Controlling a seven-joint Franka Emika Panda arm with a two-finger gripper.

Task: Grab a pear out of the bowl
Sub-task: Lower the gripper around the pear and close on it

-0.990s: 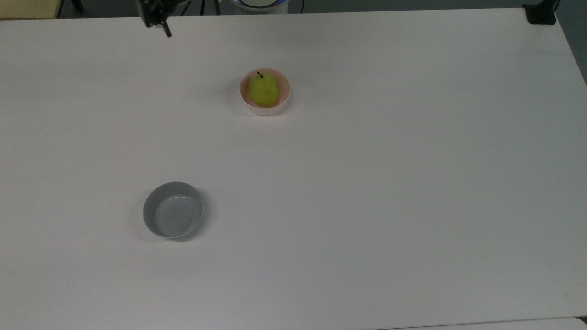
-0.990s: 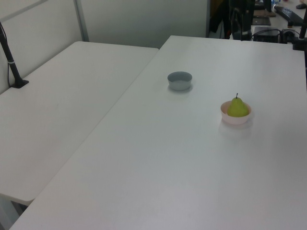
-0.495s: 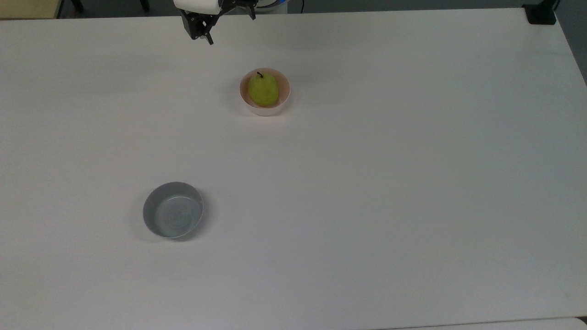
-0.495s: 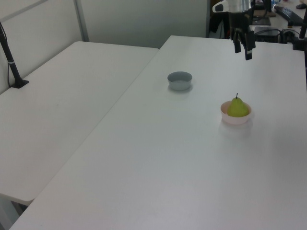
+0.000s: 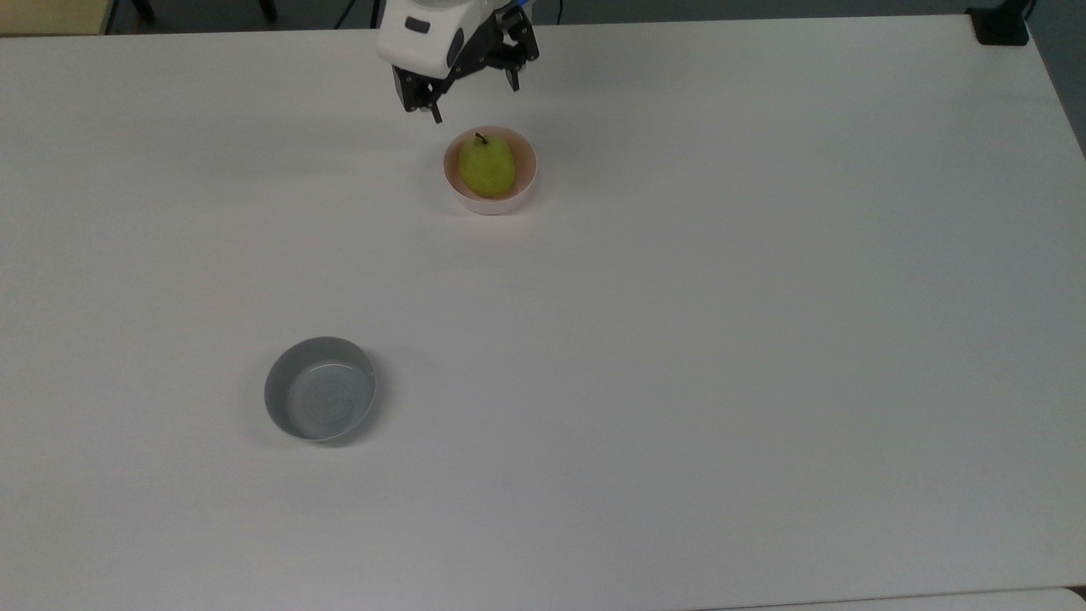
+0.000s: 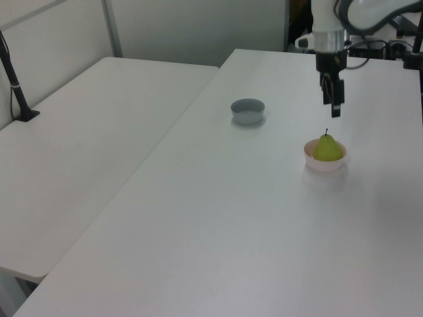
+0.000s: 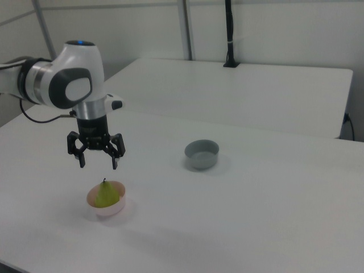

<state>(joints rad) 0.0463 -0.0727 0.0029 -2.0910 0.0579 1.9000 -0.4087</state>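
Top view, table (image 5: 679, 382): a wide white table carries everything; a second white table stands alongside it in the left view.
Arm (image 7: 68, 85): the white Panda arm reaches in over the table's far edge as the top view shows it, wrist pointing down.
Grey bowl (image 5: 320, 389): empty, well apart from the rest, toward the top view's lower left.
Bowl (image 5: 527, 188): the pale pink one, just below the arm in the top view.
Gripper (image 7: 96, 162): hangs above the bowl, clear of it; the right view shows the jaws spread wide with nothing between them.
Pear (image 5: 487, 166): yellow-green, resting inside the pink bowl, stem up.
Alignment: seemingly a little off-centre from the pear, though the angles make this hard to judge.
Progress: approach nearly made; the descent, the grasp and the lift are all left to do.
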